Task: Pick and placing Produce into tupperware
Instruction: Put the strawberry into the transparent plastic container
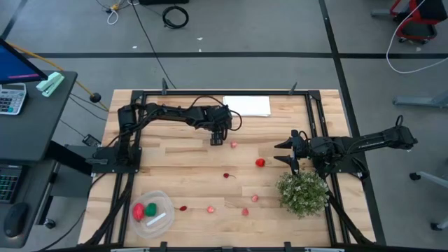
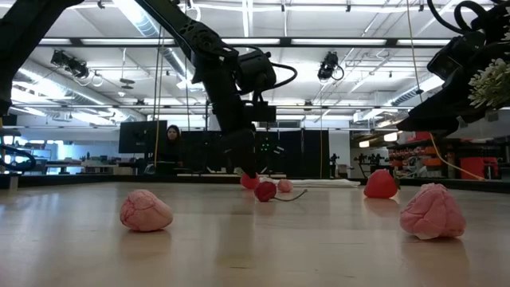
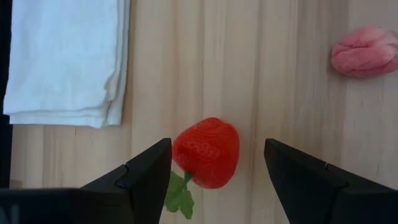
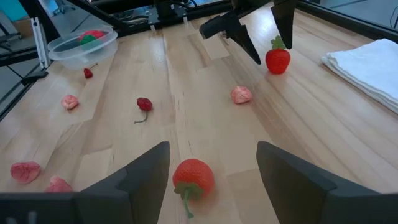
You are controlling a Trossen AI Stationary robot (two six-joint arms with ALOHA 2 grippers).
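Note:
A red strawberry [image 3: 208,149] lies on the wooden table, and my left gripper [image 3: 217,146] hangs just over it, open, one finger on each side [image 4: 277,60]. One finger stands close beside the berry. The clear round tupperware [image 1: 152,210] sits near the table's front left corner with a red piece and a green piece inside. More produce lies loose: a pink piece [image 1: 233,145], a second strawberry [image 1: 260,163], a dark cherry [image 1: 227,175] and several pink pieces near the front [image 1: 245,211]. My right gripper [image 1: 287,150] waits open at the right side, with nothing between its fingers [image 4: 212,149].
A folded white cloth [image 1: 246,105] lies at the table's far edge, just beyond my left gripper. A bushy green plant [image 1: 302,192] stands at the front right, under my right arm. Black frame rails run along the table's left and right sides. A person sits far behind the table [image 2: 171,143].

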